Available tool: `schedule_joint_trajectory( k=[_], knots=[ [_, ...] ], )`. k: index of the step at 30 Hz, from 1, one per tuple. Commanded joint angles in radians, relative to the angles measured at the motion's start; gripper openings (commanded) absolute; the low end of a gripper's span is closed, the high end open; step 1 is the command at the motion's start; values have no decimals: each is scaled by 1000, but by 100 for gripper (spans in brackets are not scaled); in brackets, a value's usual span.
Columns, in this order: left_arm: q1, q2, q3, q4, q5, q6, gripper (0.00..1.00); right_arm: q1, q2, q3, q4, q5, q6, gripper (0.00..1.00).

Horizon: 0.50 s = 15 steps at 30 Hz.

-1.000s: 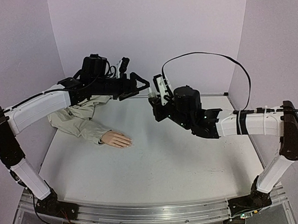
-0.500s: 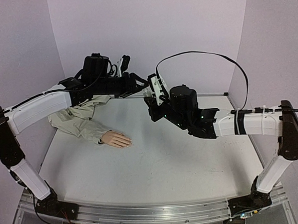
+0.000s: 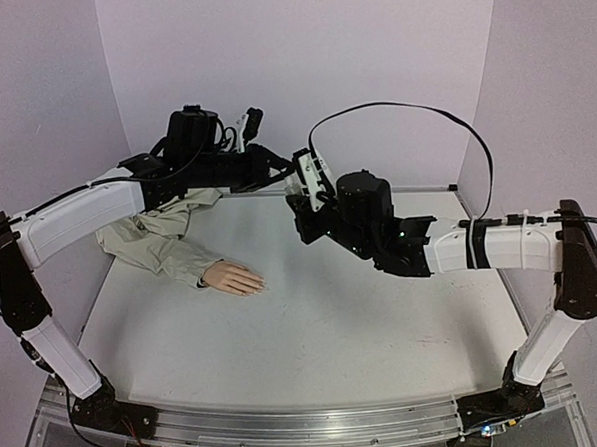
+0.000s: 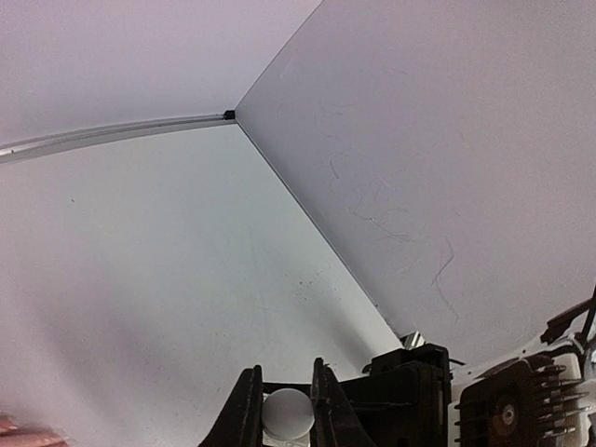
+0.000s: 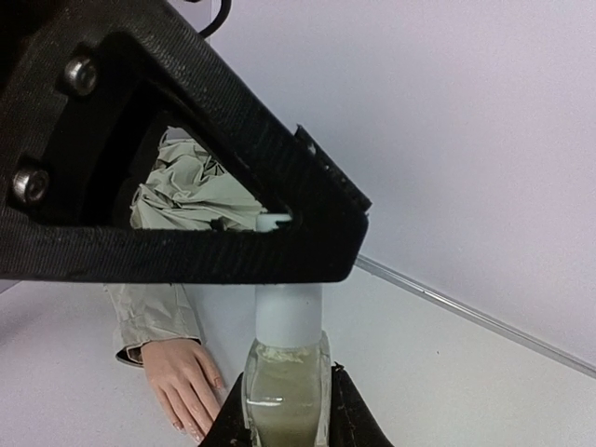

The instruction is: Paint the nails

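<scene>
Robotics lab test cell: plain pale walls (image 3: 301, 73) enclose a white tabletop (image 3: 313, 313), where a left arm (image 3: 78, 220) and right arm (image 3: 510, 244) stand bolted to an aluminium rail (image 3: 289, 419), cable (image 3: 392, 103) exposed.

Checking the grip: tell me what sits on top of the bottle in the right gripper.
A white cap tops the bottle; the left gripper is shut on it. That gripper covers the cap's upper end; any brush inside is hidden.
</scene>
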Motion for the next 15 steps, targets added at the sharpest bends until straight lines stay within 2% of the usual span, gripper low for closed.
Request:
schedule_joint_trajectory(
  k=[1, 5, 6, 8, 9, 10, 12, 15],
  knots=[
    [-18, 17, 3, 47, 193, 81, 12, -1, -37, 56, 84, -84, 6, 0],
    [-17, -4, -50, 74, 287, 138, 10, -51, -114, 16, 129, -302, 71, 0],
    [-17, -11, -61, 89, 319, 157, 9, -76, -136, 4, 146, -407, 96, 0],
    [-17, -22, -81, 123, 432, 202, 9, -147, -161, 6, 167, -719, 168, 0],
    [-18, -30, -95, 174, 569, 252, 8, -226, -175, -8, 295, -1100, 311, 0],
    [-18, -29, -94, 190, 635, 266, 8, -247, -177, -23, 414, -1249, 405, 0],
    [-18, -24, -78, 203, 735, 274, 7, -261, -170, -48, 677, -1435, 609, 0],
    [-24, -23, -47, 251, 838, 277, 7, -261, -142, -50, 999, -1534, 888, 0]
  ],
)
